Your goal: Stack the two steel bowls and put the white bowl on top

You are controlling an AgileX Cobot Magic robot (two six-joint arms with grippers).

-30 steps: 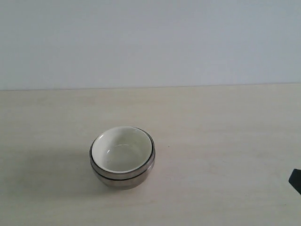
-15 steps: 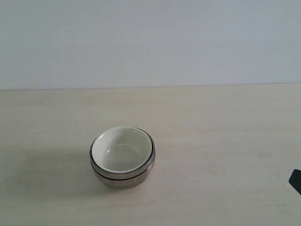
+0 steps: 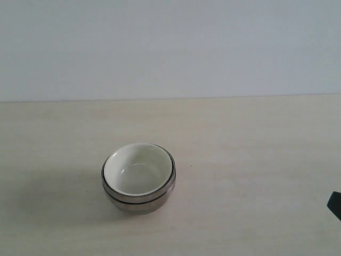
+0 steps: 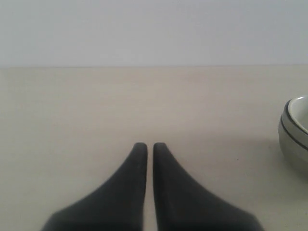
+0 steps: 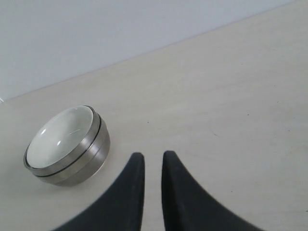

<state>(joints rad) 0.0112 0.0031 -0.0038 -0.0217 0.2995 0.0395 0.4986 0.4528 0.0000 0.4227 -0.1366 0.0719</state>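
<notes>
Only the left gripper has shifted since the earlier frames: left gripper point(image 4: 146, 144) closed and empty, right gripper point(image 5: 153, 155) slightly parted on nothing, both apart from the stack. White bowl point(image 3: 137, 168) sits nested in the steel bowls point(image 3: 141, 202), upright, mouths up, round so no long axis, left of centre on the table point(image 3: 256, 149). Right wrist view shows the whole stack, left wrist only its edge, exterior just a dark sliver point(image 3: 335, 205) at its right border; pale wood-look top, plain whitish wall point(image 3: 170, 48) behind.
</notes>
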